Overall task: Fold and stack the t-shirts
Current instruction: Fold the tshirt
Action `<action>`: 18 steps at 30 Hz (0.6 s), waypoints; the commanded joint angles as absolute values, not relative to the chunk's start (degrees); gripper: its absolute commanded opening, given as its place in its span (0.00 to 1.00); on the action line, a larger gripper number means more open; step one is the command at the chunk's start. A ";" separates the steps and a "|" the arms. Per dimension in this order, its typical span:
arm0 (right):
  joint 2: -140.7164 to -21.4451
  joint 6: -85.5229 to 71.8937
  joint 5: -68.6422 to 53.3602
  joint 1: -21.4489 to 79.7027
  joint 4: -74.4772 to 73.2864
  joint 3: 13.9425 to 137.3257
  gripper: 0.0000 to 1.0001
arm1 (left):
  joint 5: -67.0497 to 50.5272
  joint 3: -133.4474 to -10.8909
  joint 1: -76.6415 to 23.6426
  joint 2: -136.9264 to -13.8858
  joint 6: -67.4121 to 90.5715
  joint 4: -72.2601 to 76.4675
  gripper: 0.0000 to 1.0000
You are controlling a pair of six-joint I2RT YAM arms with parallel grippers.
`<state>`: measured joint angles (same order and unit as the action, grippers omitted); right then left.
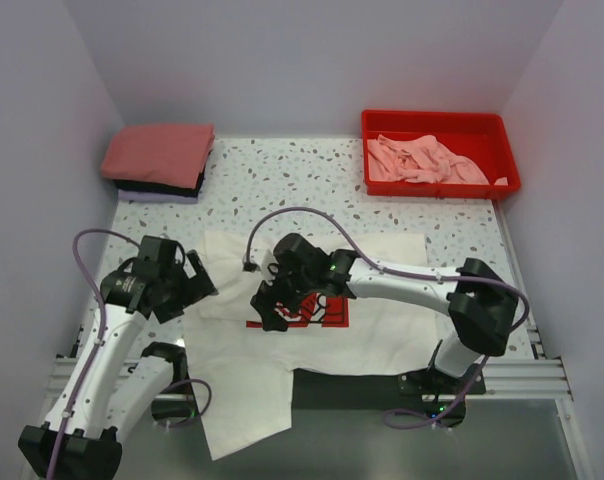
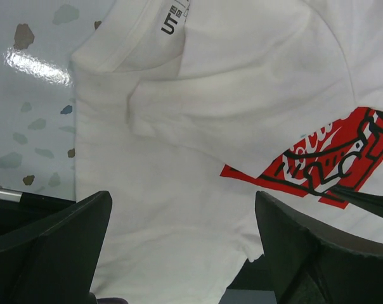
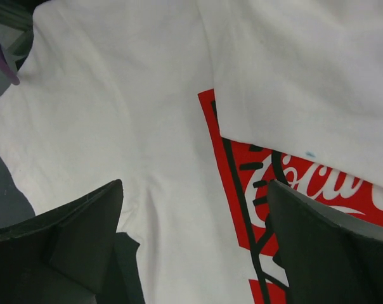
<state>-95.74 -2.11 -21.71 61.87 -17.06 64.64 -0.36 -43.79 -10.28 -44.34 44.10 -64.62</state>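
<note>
A white t-shirt (image 1: 382, 325) with a red square logo print (image 1: 317, 315) lies spread at the table's near middle, part hanging over the front edge. Its far part is folded over the print. My left gripper (image 1: 200, 285) is open and empty over the shirt's left edge; the collar (image 2: 137, 41) shows in the left wrist view. My right gripper (image 1: 270, 305) is open and empty just above the shirt beside the print (image 3: 242, 183). A stack of folded shirts, salmon-red (image 1: 159, 152) on black and lavender, sits at the back left. Light pink shirts (image 1: 422, 160) lie crumpled in a tray.
The red plastic tray (image 1: 437, 122) stands at the back right. Purple cables (image 1: 312, 215) loop over the shirt and beside the left arm. White walls close in the table on three sides.
</note>
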 commanded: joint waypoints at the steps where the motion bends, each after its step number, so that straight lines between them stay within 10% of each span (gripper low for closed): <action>1: -89.31 -4.74 -15.05 61.79 -19.94 64.69 0.99 | -1.14 -46.49 -10.55 -43.50 43.86 -63.99 1.00; 18: -80.59 -18.10 -2.82 32.99 -22.50 56.96 0.99 | -6.94 -42.55 -10.72 -66.24 45.79 -20.77 1.00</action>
<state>-82.72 -14.63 -4.75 36.32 -21.80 57.87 -6.46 -43.88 -10.28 -62.46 44.42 -34.68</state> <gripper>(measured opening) 0.987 0.997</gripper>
